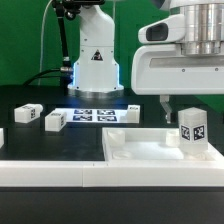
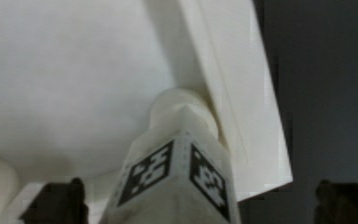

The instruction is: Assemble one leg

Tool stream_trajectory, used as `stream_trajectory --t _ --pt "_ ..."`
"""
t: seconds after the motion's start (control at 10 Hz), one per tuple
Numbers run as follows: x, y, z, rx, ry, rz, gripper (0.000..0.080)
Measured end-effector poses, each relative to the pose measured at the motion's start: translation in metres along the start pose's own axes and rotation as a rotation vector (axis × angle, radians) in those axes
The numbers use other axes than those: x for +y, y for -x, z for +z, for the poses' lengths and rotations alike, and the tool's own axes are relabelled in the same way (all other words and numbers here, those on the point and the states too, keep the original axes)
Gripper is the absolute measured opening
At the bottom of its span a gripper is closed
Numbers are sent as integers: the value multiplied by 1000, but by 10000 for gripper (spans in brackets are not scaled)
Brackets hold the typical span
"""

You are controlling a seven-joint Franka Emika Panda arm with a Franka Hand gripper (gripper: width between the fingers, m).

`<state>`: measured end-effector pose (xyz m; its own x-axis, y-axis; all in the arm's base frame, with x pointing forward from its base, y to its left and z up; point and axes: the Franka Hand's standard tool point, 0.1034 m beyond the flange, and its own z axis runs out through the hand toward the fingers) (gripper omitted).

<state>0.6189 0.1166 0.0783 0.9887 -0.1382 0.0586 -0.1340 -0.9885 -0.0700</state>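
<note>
The leg (image 1: 192, 131), a small white block with black-and-white tags, stands upright in the near corner of the wide white tray-like piece (image 1: 140, 160), on the exterior view's right. My gripper (image 1: 186, 107) hangs right over it, open. In the wrist view the leg (image 2: 176, 165) stands between the two dark fingertips (image 2: 55, 203) with a gap on each side, and its end sits at a corner of the white piece (image 2: 69, 70). The jaws touch nothing.
Two more tagged white blocks (image 1: 27, 113) (image 1: 55, 120) lie on the black table at the exterior view's left. The marker board (image 1: 95, 114) lies in front of the arm's base (image 1: 95, 60). A long white bar (image 1: 50, 172) runs along the front.
</note>
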Motion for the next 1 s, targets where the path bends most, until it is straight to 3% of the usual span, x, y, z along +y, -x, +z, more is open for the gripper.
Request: stream_trajectory --t 0.3,0.5,0.7,0.8,0.9,1.0 --pt "5 -2 0 -12 14 -257 648" --pt "5 -2 0 -10 14 -289 648" --pt "5 -2 0 -10 14 -287 387" --pt "5 -2 0 -10 13 -266 387" --pt "5 -2 1 -11 13 -267 289" --pt "4 -2 1 -11 8 -203 289"
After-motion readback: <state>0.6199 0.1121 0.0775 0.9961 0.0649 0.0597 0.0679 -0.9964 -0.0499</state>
